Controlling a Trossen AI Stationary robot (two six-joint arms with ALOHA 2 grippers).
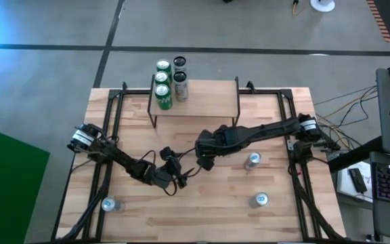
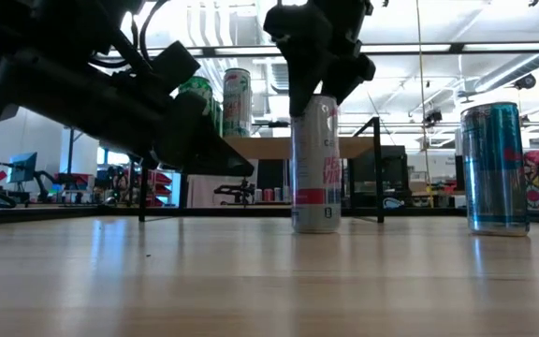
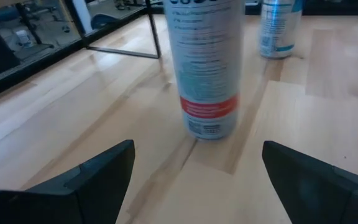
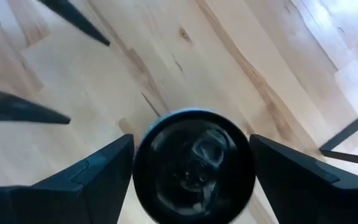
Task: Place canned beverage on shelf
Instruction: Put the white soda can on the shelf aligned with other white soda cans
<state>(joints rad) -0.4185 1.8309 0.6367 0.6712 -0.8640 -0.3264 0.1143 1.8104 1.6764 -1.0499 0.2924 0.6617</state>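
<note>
Grabbing can for shelf (image 1: 195,102).
Right gripper (image 4: 191,165) fingers spread, white can (image 2: 315,164) between them, gripped; left gripper (image 3: 194,171) spread, empty. Next: right gripper lets go, backs away.

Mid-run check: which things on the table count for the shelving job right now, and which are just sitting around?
In play:
- white can with red band, standing upright, gripped by the right gripper
- left gripper, open, facing that can
- shelf, five cans already on it

Lying about:
- blue can
- two more cans
</note>
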